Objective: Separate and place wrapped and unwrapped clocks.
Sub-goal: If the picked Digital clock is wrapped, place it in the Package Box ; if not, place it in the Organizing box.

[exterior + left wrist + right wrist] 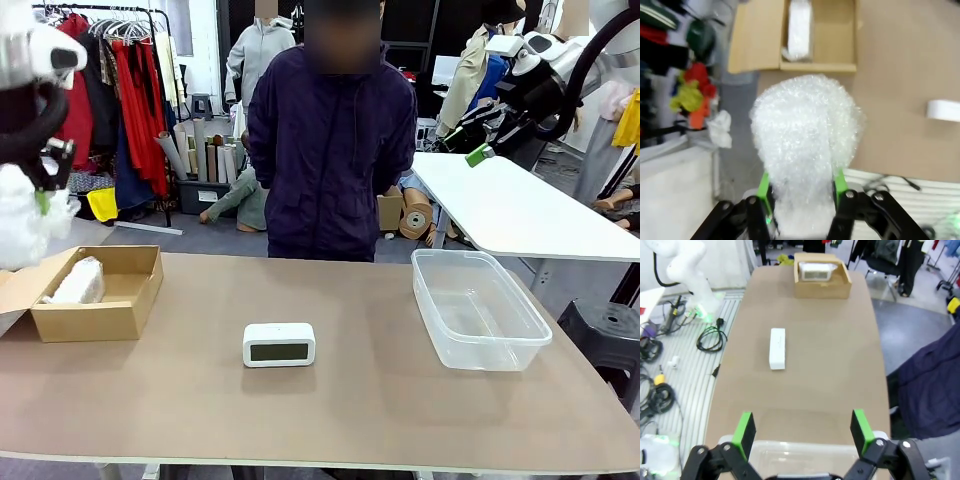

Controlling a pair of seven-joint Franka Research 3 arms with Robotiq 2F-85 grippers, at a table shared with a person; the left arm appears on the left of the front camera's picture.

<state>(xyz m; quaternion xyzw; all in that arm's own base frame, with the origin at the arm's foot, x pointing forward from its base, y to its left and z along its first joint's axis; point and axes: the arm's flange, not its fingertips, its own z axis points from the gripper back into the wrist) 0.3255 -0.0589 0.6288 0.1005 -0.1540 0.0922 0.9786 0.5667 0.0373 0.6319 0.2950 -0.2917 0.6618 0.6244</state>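
**Above the counter's [350,410] left end, a bundle held high**

Off the left edge, the left hand [801,185] clenches a bubble-wrap bundle [805,135] in the air. Just beside it, a second bundle [80,282] lies in an open cardboard box [120,310]. Mid-counter, the bare white clock [279,344] stands upright, alone. At right sits a clear tub [488,366], with the right hand [803,432] hanging released above it.

A garment workshop or studio: a crowded clothes rack [120,60] upper left, upright rolls [205,155] beside it, cables [710,337] on the ribbed white platform by the counter.
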